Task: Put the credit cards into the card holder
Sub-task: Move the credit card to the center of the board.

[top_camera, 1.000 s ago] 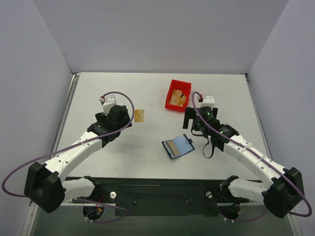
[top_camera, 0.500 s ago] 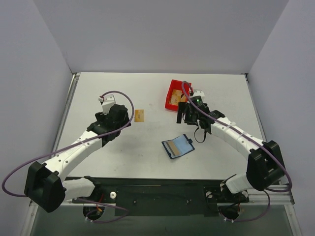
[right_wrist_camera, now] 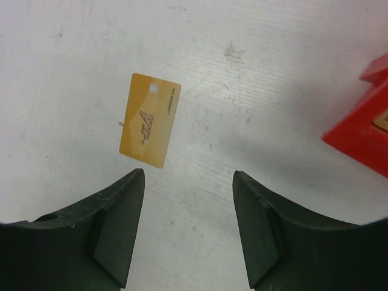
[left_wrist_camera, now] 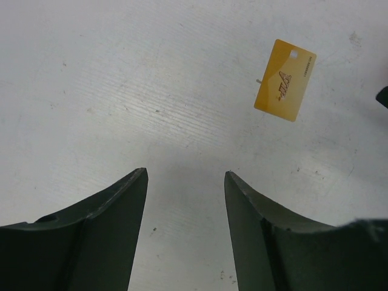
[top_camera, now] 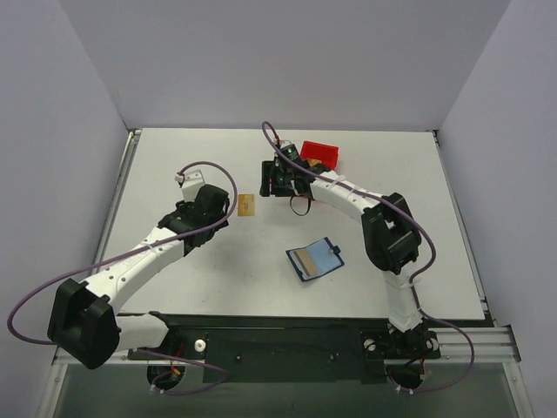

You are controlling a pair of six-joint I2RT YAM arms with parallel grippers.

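Observation:
One tan-gold credit card (top_camera: 247, 205) lies flat on the white table; it also shows in the left wrist view (left_wrist_camera: 285, 80) and the right wrist view (right_wrist_camera: 150, 119). The navy card holder (top_camera: 324, 258) lies open nearer the front, with a second tan card (top_camera: 305, 259) lying in it. My left gripper (top_camera: 218, 207) is open and empty just left of the loose card (left_wrist_camera: 185, 171). My right gripper (top_camera: 271, 187) is open and empty just right of that card (right_wrist_camera: 188, 172), its left fingertip close to the card's near edge.
A red plastic bin (top_camera: 320, 153) stands behind the right arm, which partly hides it. In the right wrist view the bin (right_wrist_camera: 361, 127) is at the right edge, with something tan inside. Grey walls enclose the table on three sides.
My right arm has swung left, from beside the red bin and card holder to just right of the loose card. The left arm has barely moved.

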